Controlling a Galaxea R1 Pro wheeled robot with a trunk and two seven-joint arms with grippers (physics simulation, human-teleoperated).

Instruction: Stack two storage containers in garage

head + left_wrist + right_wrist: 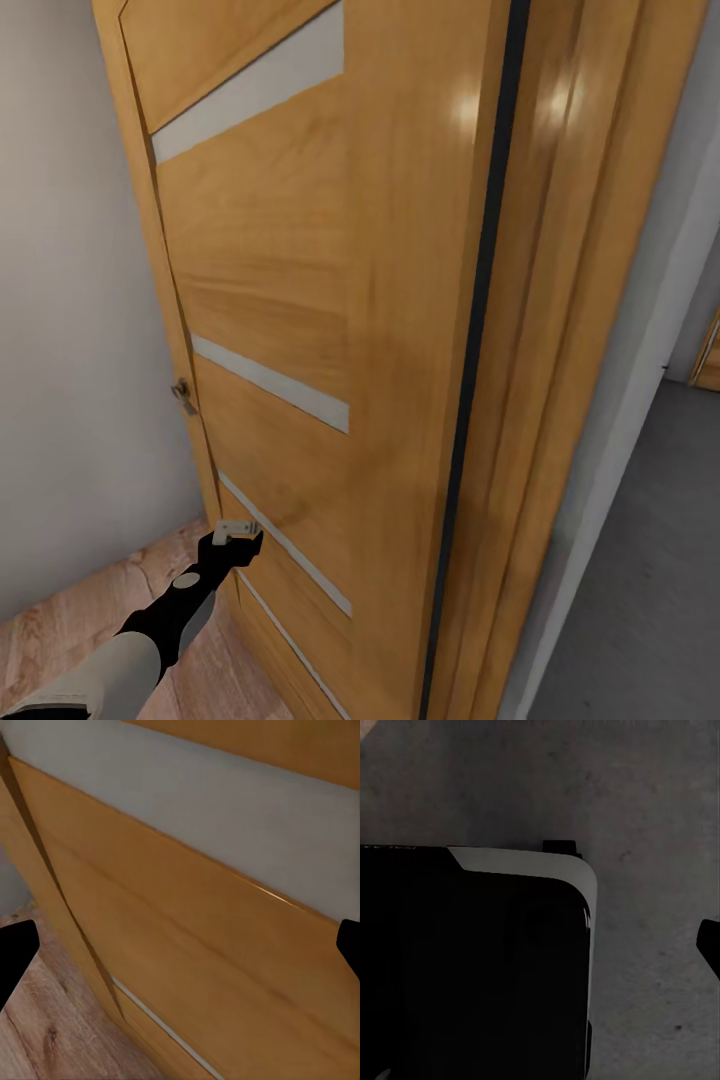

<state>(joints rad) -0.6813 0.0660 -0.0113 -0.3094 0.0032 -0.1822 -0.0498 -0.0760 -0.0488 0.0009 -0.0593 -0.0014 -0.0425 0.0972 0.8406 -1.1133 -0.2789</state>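
Note:
The two storage containers are out of view. A tall honey-coloured wooden door (300, 250) with pale grey inlay strips stands right in front of me. My left gripper (238, 532) reaches low to the door's bottom corner, close to its face. In the left wrist view the left gripper (180, 952) is open, its dark fingertips (15, 956) set wide apart with nothing between them, facing the door panel (187, 945). The right gripper (540, 952) points down over dark-grey concrete floor (645, 795); one fingertip (710, 945) sits far out at the side.
A small metal handle (183, 392) sits on the door's left edge, beside a pale wall (70, 300). Light wood planks (90, 610) lie under the left arm. Right of the door frame (560, 300) is grey floor (650, 600). My black base (472, 967) is below the right gripper.

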